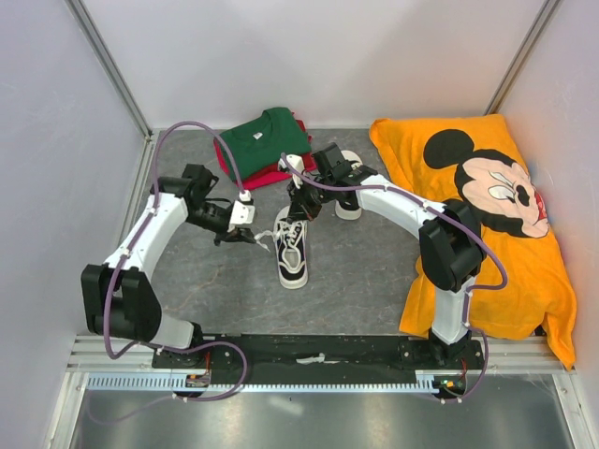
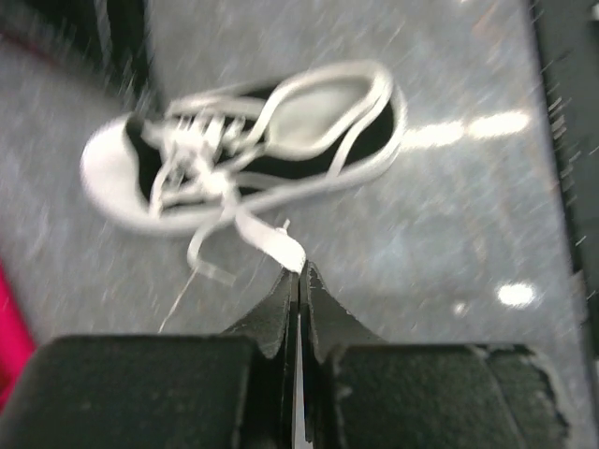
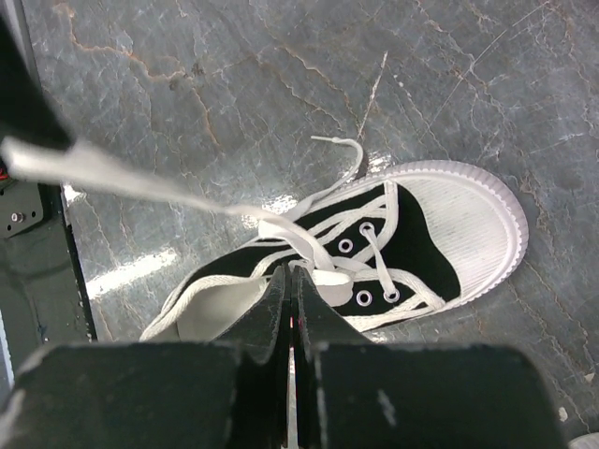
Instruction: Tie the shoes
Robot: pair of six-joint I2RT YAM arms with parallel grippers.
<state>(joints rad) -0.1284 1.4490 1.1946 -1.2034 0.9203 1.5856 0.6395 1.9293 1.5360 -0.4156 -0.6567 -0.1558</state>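
Plainly, each pinched a lace (image 2: 267,238): left claw (image 2: 298,273) beside the shoe (image 3: 412,243) lying lengthwise on the bench (image 1: 365,271), right claw (image 3: 290,271) above its tongue.

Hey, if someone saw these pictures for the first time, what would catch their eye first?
Probably the orange Mickey Mouse cloth spread over the right side of the table. Next comes the black-and-white sneaker at the centre, with the left gripper and right gripper each pinched shut on a white lace drawn out from it. A green shirt lies folded at the back.
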